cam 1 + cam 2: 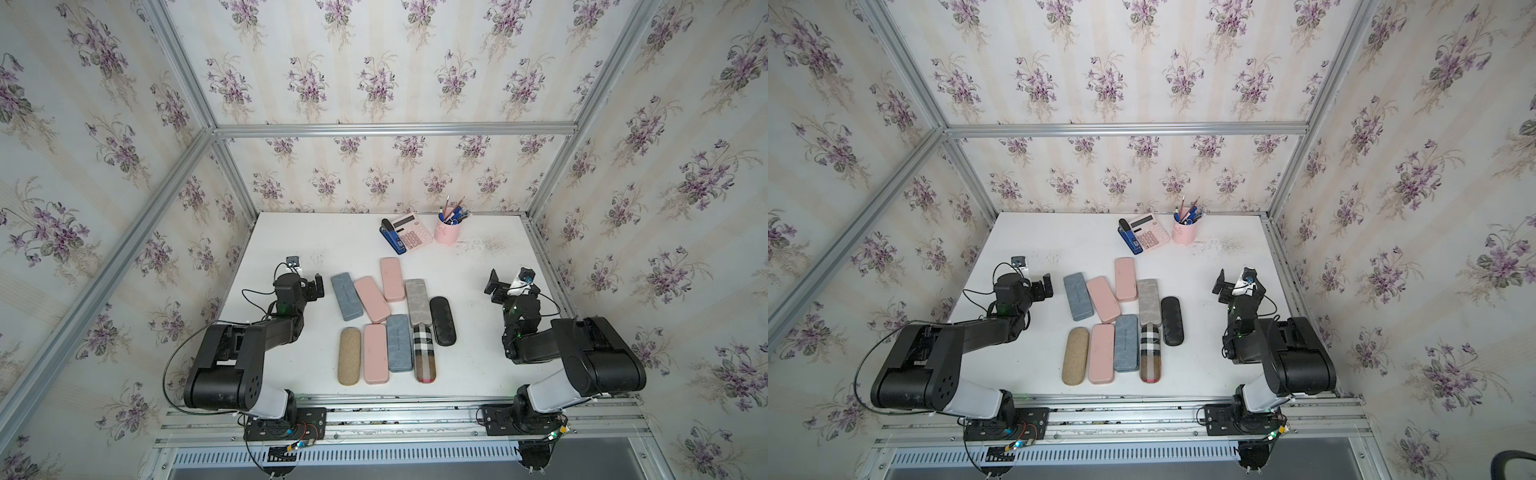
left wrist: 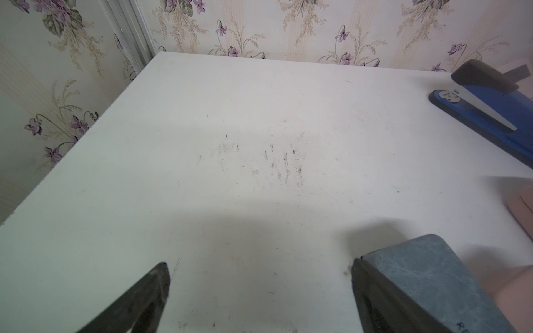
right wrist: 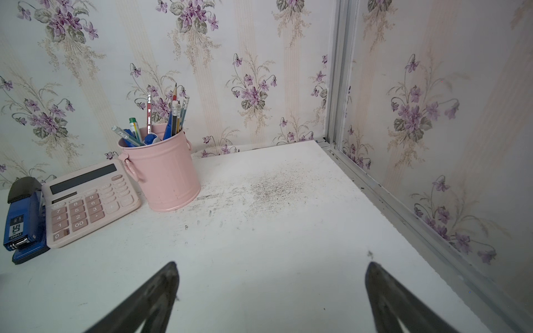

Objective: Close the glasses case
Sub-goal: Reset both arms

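Glasses cases (image 1: pixel 386 324) cluster on the worktop (image 1: pixel 299 237); left gripper (image 1: pixel 316 286), jaws wide apart, just beside the far blue case (image 1: pixel 346 296); right gripper (image 1: pixel 494 286) likewise wide, over bare surface near the right edge.

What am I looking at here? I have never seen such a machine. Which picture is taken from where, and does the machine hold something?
You see two robot arms fixed at the near edge of a white table. Each ends in a gripper with two fingers.

The two wide pictures come from two cameras above that look down, so they show nearly the same scene. The other two come from small cameras on the wrists. The dark fingers in them belong to the grippers.

Between the arms lie nine glasses cases. From above, all look shut. At the back stand a blue stapler, a pink calculator and a pink cup with pens.

The left gripper and the right gripper are both open and hold nothing.
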`<move>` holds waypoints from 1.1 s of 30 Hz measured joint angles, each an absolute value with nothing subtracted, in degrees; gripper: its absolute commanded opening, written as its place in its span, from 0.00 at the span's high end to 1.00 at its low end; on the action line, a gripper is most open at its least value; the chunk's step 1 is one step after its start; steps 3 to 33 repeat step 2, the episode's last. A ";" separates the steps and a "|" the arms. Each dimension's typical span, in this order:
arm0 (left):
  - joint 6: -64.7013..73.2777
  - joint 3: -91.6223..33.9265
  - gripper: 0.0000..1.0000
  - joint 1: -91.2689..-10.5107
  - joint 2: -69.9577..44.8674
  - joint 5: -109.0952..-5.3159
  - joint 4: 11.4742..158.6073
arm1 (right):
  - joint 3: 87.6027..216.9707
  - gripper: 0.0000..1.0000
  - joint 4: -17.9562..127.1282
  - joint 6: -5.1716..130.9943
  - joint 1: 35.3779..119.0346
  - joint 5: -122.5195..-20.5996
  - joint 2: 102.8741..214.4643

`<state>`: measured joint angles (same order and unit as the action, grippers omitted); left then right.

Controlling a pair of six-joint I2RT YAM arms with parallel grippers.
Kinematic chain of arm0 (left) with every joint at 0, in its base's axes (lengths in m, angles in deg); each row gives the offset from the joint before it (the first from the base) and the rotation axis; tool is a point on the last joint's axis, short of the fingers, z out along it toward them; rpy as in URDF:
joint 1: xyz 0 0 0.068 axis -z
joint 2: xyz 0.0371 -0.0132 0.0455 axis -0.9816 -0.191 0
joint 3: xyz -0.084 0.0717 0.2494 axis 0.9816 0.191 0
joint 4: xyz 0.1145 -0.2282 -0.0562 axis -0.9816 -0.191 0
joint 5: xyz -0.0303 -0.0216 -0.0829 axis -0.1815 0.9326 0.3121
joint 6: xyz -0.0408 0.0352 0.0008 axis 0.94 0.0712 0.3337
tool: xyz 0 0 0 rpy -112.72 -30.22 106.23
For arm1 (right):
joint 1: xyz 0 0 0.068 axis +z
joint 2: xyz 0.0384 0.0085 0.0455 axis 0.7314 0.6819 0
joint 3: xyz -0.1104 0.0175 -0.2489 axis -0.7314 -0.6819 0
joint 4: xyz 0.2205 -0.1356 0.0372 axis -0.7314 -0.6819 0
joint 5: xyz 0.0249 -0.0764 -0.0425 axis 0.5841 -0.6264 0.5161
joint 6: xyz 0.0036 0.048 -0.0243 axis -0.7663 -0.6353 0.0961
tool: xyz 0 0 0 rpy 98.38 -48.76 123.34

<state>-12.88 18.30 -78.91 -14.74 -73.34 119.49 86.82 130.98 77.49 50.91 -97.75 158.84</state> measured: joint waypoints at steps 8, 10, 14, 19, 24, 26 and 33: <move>-12.88 18.32 0.00 -78.91 -14.72 -73.34 119.49 | 86.80 0.00 130.82 77.49 50.91 -97.73 158.84; -12.88 18.32 0.00 -78.91 -14.72 -73.34 119.49 | 86.80 0.00 130.82 77.49 50.91 -97.73 158.84; -12.88 18.32 0.00 -78.91 -14.72 -73.34 119.49 | 86.80 0.00 130.82 77.49 50.91 -97.73 158.84; -12.88 18.32 0.00 -78.91 -14.72 -73.34 119.49 | 86.80 0.00 130.82 77.49 50.91 -97.73 158.84; -12.88 18.32 0.00 -78.91 -14.72 -73.34 119.49 | 86.80 0.00 130.82 77.49 50.91 -97.73 158.84; -12.88 18.32 0.00 -78.91 -14.72 -73.34 119.49 | 86.80 0.00 130.82 77.49 50.91 -97.73 158.84; -12.88 18.32 0.00 -78.91 -14.72 -73.34 119.49 | 86.80 0.00 130.82 77.49 50.91 -97.73 158.84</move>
